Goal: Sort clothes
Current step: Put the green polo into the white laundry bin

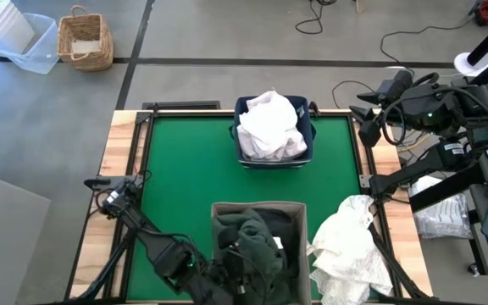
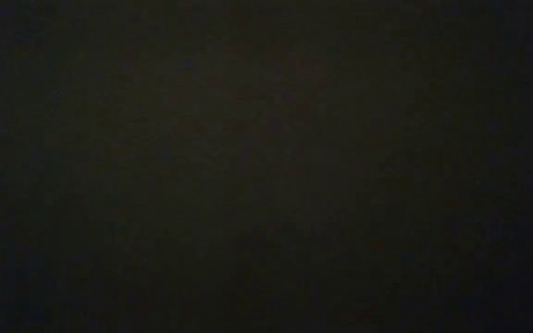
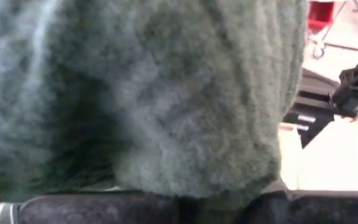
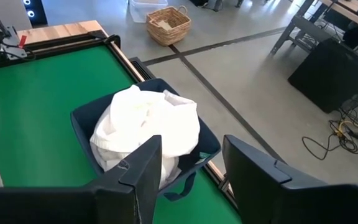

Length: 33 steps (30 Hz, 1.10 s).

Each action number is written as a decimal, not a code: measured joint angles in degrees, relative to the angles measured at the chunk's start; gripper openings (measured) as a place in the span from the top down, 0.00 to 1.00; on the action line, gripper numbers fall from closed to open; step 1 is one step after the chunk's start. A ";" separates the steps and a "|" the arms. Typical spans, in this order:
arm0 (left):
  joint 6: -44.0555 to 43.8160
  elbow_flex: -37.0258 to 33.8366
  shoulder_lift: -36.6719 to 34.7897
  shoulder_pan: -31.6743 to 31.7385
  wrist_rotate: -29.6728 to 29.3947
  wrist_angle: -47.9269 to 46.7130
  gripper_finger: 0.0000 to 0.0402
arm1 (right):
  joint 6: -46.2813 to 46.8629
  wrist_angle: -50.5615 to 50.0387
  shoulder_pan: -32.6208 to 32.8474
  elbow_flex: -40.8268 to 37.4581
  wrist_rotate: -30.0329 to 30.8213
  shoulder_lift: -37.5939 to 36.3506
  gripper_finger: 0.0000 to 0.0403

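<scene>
A dark green fuzzy garment [image 1: 257, 241] [image 3: 166, 93] lies in the beige fabric bin [image 1: 257, 207] at the table's near middle, over a black piece. My left gripper [image 1: 234, 254] [image 3: 191, 202] is shut on it over the bin's near left part. At the far middle, white clothes [image 1: 269, 127] [image 4: 145, 124] heap in the navy bin [image 1: 313, 140] [image 4: 82, 121]. A white wrinkly garment [image 1: 350, 246] lies on the table near right. My right gripper [image 1: 367, 127] [image 4: 191, 168] hangs open above the far right edge, holding nothing. The low view is dark. My left gripper is shut on the dark green garment; the fabric [image 3: 185, 180] bulges over both fingers and hides the place of contact. How many layers it has, I cannot tell. The garment's bulk sits in the beige bin's opening.
A wicker basket [image 1: 85, 41] [image 4: 168, 23] and a clear plastic box [image 1: 24, 42] stand on the floor beyond the table's far left. Cables and gear crowd the right side. Bare green mat [image 1: 185, 169] lies between the two bins and to the left.
</scene>
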 joint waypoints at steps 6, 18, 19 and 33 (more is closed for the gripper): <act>-0.76 0.00 0.39 1.74 4.65 -2.76 0.96 | 0.02 0.01 -0.01 -1.01 0.00 -0.01 0.58; 4.74 -2.97 0.42 4.96 0.87 3.33 0.96 | -0.02 0.02 -0.01 -5.36 0.22 0.02 0.61; 6.27 -3.32 0.42 5.09 0.86 5.14 0.96 | -0.16 0.03 -0.01 -5.63 0.35 0.00 0.61; 29.01 -8.65 0.42 6.04 -2.14 26.51 0.96 | -0.39 0.38 -0.01 -7.78 0.50 -1.23 0.59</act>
